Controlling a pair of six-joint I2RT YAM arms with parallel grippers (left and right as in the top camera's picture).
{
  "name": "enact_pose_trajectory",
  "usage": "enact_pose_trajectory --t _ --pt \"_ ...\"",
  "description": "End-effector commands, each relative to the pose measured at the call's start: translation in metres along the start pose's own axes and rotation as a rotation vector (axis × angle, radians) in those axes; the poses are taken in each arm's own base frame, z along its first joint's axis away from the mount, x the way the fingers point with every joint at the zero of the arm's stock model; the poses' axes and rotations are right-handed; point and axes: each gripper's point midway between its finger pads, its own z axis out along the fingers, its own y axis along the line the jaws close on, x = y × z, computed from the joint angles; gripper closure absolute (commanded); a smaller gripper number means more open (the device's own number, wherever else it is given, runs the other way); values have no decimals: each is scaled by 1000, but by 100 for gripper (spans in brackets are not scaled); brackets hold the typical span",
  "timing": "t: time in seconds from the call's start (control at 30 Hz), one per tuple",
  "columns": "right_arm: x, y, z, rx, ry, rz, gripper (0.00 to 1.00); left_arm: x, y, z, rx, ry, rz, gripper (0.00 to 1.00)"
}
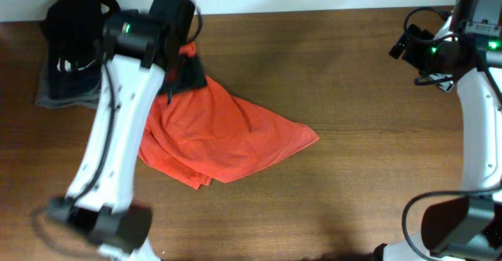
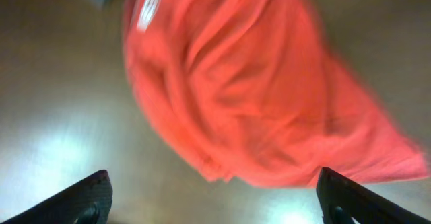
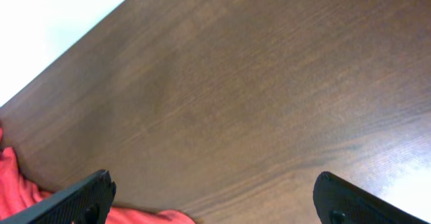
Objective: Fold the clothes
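The orange-red T-shirt (image 1: pixel 220 135) lies crumpled in a heap on the wooden table (image 1: pixel 353 81), left of centre. In the left wrist view it (image 2: pixel 256 96) fills the upper middle, blurred, with a white patch near its top left. My left gripper (image 2: pixel 215 200) is open and empty, its fingers wide apart above the table beside the shirt's edge; in the overhead view the arm (image 1: pixel 176 26) hovers over the shirt's upper left part. My right gripper (image 3: pixel 215 200) is open and empty at the table's far right (image 1: pixel 408 45); a small bit of the shirt (image 3: pixel 17 183) shows at its lower left.
A pile of dark folded garments (image 1: pixel 67 65) lies at the table's far left corner, behind the left arm. The table's back edge (image 1: pixel 314 12) meets a white wall. Bare wood stretches between the shirt and the right arm.
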Motion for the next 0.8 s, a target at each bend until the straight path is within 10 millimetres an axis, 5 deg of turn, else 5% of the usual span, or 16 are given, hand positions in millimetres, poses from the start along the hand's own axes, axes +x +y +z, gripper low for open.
enact_pose_trajectory --t 0.0,0.07,0.23,0.77 --pt "1 2 15 -20 22 -4 1 62 36 26 -137 145 -253 1" --pt "2 8 21 -47 35 -7 1 90 46 41 -166 199 -306 1" --pt "11 19 28 -62 64 -30 1 133 29 80 -56 332 -327 1" --pt "17 39 30 -79 58 -76 1 184 60 166 -80 485 -313 7"
